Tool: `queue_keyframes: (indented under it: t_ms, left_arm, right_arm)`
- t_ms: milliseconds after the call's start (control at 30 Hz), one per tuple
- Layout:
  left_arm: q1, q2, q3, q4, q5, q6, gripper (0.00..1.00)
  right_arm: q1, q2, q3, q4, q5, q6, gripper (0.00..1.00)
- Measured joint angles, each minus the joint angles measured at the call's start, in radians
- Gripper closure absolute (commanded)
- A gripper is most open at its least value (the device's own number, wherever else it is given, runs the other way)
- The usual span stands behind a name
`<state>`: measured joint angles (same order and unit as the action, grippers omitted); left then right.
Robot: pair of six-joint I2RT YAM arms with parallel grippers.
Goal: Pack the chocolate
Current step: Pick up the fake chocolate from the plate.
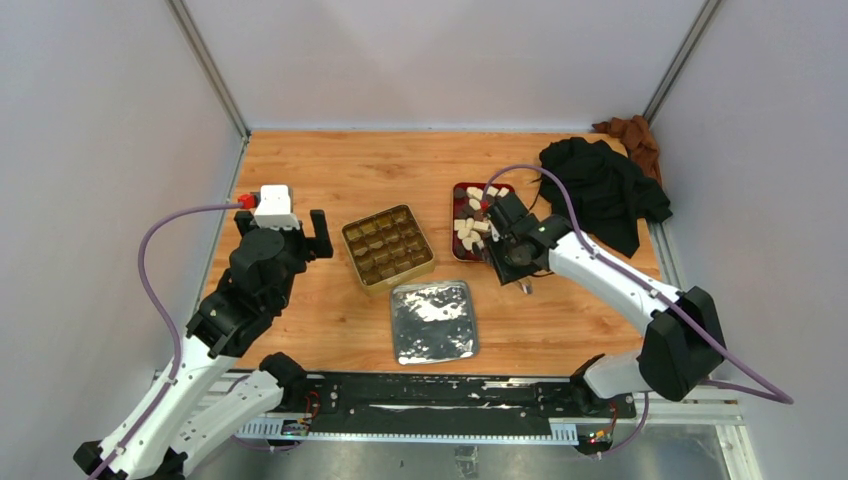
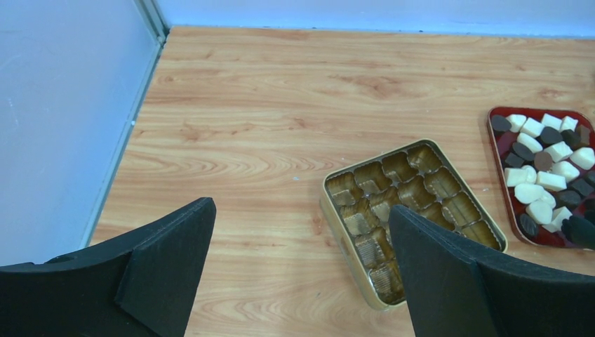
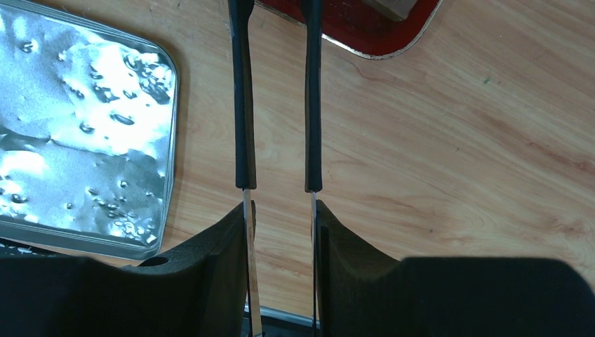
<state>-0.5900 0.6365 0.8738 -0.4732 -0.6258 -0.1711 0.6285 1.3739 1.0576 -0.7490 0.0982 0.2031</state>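
Table (image 1: 330, 170): bare wood, grey walls around.
Lid (image 1: 433, 321): nearest, set aside to leave the tin open.
Left gripper (image 2: 302, 207): fingers wide apart, holding nothing.
Tin (image 1: 388, 247): cells looked empty (ready for filling).
Right gripper (image 3: 281, 210): clamped on tongs (image 3: 242, 105), tips toward the tray (image 2: 498, 144).
Chocolate (image 2: 540, 165): heaped in the tray, none packed.
Cloth (image 1: 600, 185): far right.

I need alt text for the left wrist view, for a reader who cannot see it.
The left gripper, open, hangs over a wooden table facing a gold tin with empty brown compartments. At the right edge a red tray holds white and dark chocolate pieces.
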Motion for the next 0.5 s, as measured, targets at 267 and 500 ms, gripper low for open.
queue_keyframes:
  t_ms: [267,500]
  left_arm:
    - [0.006,0.0,0.0,0.0,0.001,0.0,0.0]
    - [0.01,0.0,0.0,0.0,0.001,0.0,0.0]
  right_arm:
    - [-0.017,0.026,0.016,0.009,-0.005,-0.017,0.59]
    - [-0.021,0.048,0.019,0.015,-0.017,-0.025,0.59]
